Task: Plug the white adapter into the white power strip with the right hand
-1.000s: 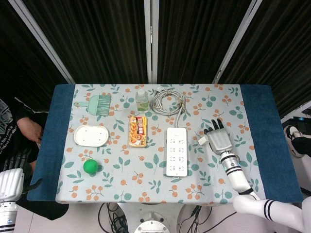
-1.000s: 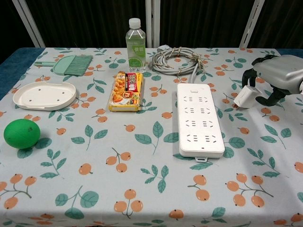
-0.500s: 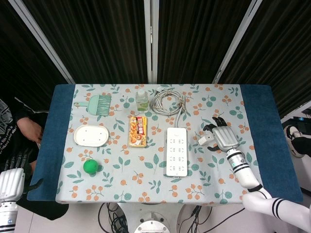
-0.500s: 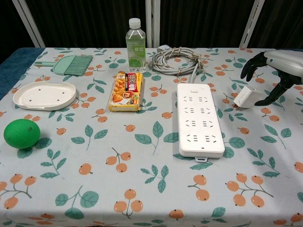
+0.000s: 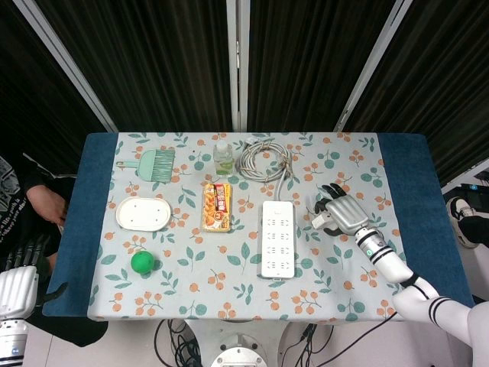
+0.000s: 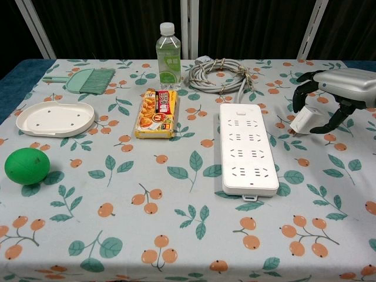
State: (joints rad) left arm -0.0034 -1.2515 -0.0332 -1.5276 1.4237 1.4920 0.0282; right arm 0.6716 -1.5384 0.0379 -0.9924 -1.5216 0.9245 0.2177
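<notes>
The white adapter (image 6: 303,119) sits on the tablecloth in the right part of the chest view, just right of the white power strip (image 6: 247,147) and level with its upper half; in the head view it is the small white block (image 5: 318,221) right of centre. Nothing is plugged in: every socket on the strip shows bare, so the task seems to be at its first stage, the pick-up.

The right hand (image 6: 328,94) arches over the adapter with its dark fingers (image 6: 297,100) curled down on either side of it. Whether the fingertips have closed on the block or only bracket it, I cannot tell from either view; the adapter appears to rest on the table rather than hang lifted. What remains, by my reading, is securing the grip, lifting, carrying left over the strip, aligning the prongs and pressing down.

The adapter is a small, plain white, boxy piece with squared edges, lying tilted with one face toward the chest camera; its prongs are not visible. The left hand (image 5: 19,283) hangs at the lower left of the head view, off the table, holding nothing that shows.
</notes>
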